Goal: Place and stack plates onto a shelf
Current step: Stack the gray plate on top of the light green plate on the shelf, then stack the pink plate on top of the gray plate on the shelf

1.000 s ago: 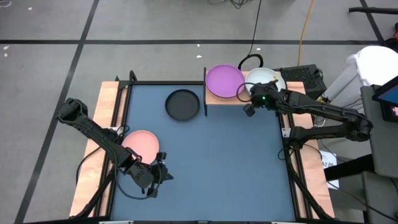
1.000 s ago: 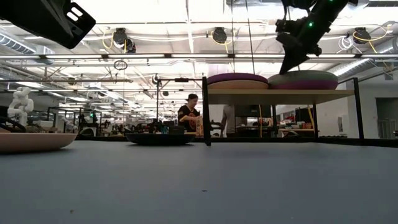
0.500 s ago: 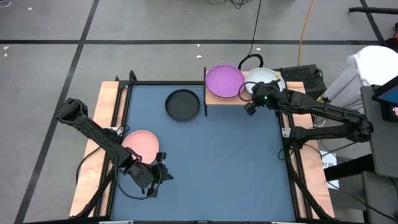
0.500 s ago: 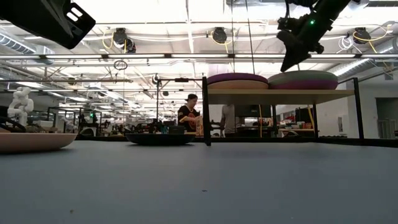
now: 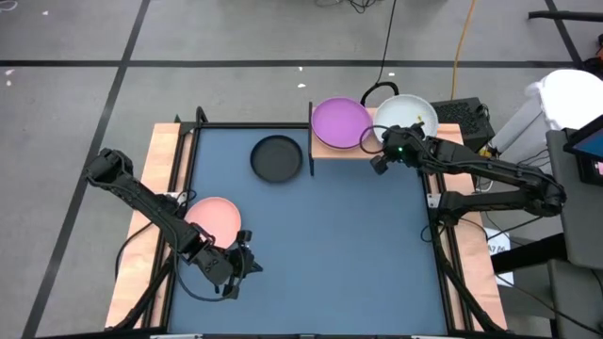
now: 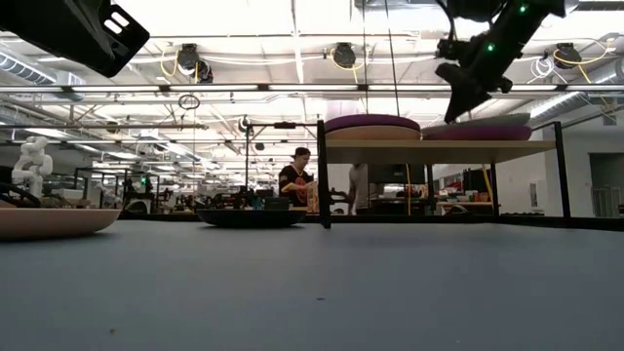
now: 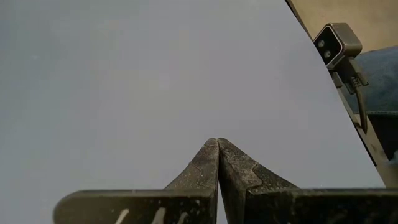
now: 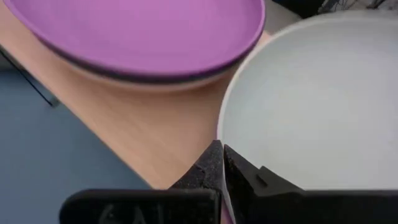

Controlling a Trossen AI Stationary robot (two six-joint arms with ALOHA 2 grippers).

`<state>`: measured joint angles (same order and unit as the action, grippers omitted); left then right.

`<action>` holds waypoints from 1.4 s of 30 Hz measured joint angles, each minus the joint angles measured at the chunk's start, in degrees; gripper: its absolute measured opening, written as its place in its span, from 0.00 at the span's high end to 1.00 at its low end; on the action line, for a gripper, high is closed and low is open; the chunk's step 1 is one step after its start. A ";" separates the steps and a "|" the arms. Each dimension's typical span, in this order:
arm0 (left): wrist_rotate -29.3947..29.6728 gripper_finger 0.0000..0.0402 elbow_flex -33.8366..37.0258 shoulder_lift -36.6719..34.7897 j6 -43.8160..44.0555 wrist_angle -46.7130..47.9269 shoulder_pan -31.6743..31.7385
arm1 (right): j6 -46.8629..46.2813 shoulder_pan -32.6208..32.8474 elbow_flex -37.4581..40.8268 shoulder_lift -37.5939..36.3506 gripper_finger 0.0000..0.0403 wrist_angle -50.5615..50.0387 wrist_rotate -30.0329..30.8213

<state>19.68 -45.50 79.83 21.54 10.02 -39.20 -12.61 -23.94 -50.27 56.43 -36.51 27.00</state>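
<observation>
The light-wood shelf (image 5: 325,151) stands at the table's far edge. On its left half a purple plate (image 5: 340,122) tops a small stack. On its right half a whitish plate (image 5: 407,113) lies on another purple plate (image 6: 487,133). My right gripper (image 5: 380,162) is shut, its tips at the whitish plate's near left rim. A dark grey plate (image 5: 276,157) and a pink plate (image 5: 215,218) rest flat on the blue table. My left gripper (image 5: 247,264) hovers shut near the front left, holding nothing. My right gripper has its shut fingertips (image 8: 219,157) at the whitish plate's near left rim (image 8: 219,127), coming from the near side and slanting down. Whether the tips touch the rim, I cannot tell. The plate lies tilted on the purple plate under it.
Wooden side strips (image 5: 160,179) edge the blue surface. A small camera (image 7: 337,42) stands at the table's edge in the left wrist view. Cables and a dark device (image 5: 457,111) lie behind the shelf. People sit in the room far behind (image 6: 295,180).
The whitish plate has slid over the purple plate under it toward the table's far right. It now lies flatter, with more of it showing past my right gripper. Both grippers have stayed shut.
</observation>
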 joint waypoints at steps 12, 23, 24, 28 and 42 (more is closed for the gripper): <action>0.00 0.99 0.00 0.00 -0.28 0.00 0.00 | 2.15 0.11 0.18 -4.76 1.00 4.67 -0.19; 0.00 0.99 0.00 0.00 -0.02 0.69 0.00 | -4.99 9.38 0.18 -11.42 1.00 5.20 -10.84; 0.00 0.99 0.00 0.00 0.05 0.88 0.00 | -5.86 11.28 0.18 -11.45 1.00 5.24 -10.89; 0.00 0.99 0.00 0.00 2.63 2.18 0.00 | -8.78 19.78 0.18 -10.19 1.00 5.66 -10.78; 6.33 0.98 0.00 0.00 34.73 29.16 6.69 | -9.77 44.87 0.16 4.77 1.00 15.91 -2.42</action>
<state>26.01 -45.50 79.83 56.27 39.19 -32.52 -22.38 20.93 -50.11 61.20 -20.60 24.58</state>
